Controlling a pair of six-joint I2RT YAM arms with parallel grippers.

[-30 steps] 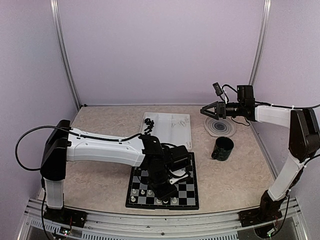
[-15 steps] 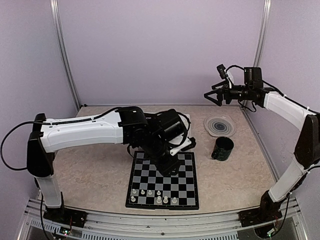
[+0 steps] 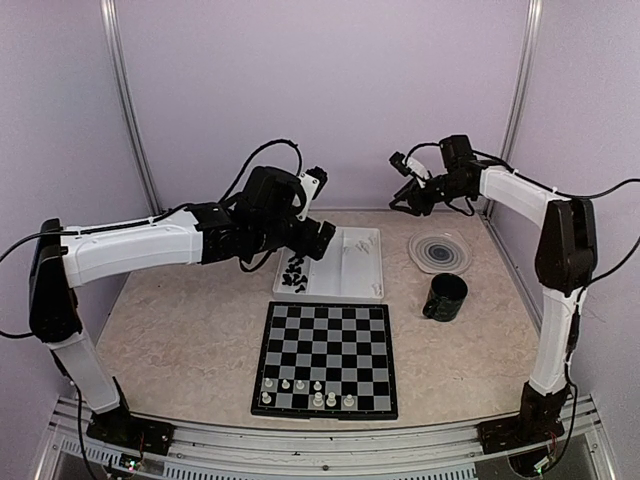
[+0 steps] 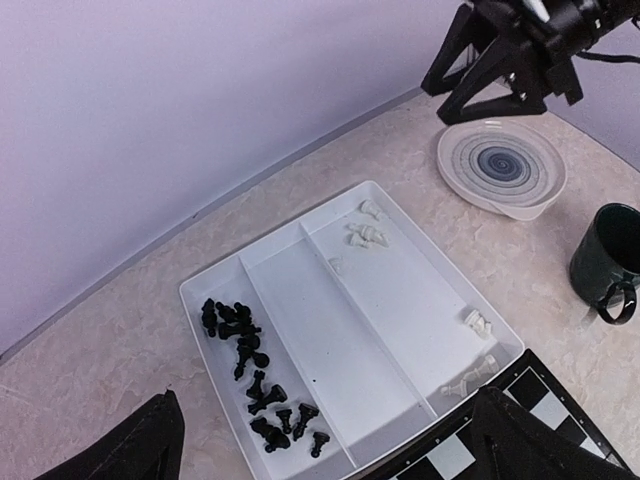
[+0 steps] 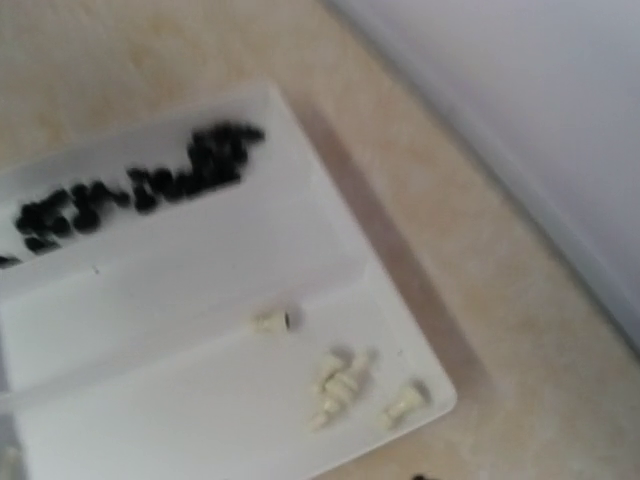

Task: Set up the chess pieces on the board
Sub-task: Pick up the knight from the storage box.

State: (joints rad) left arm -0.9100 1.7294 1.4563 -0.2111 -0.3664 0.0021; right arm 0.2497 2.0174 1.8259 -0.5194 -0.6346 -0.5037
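The left tool (image 4: 325,425), fingers wide apart and empty, is hovering over the white divided plastic tray (image 4: 330,330) holding tiny black chess pieces (image 4: 255,370). The right tool (image 4: 440,100) is partly open; whether it is closing, I cannot tell.

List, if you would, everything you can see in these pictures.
chessboard: one, black and pale grey, middle of the table
white pieces on the board: about eight, white, nearest two rows
tray: one, white, three compartments, just beyond the chessboard
black pieces: a heap, black, tray's left compartment
white pieces in the tray: several, white, scattered in the right compartment
plate: one, pale with a dark swirl, right of the tray
mug: one, dark green, in front of the plate
table: one, beige
left tool: open, above the tray
right tool: raised beyond the plate, jaws partly open
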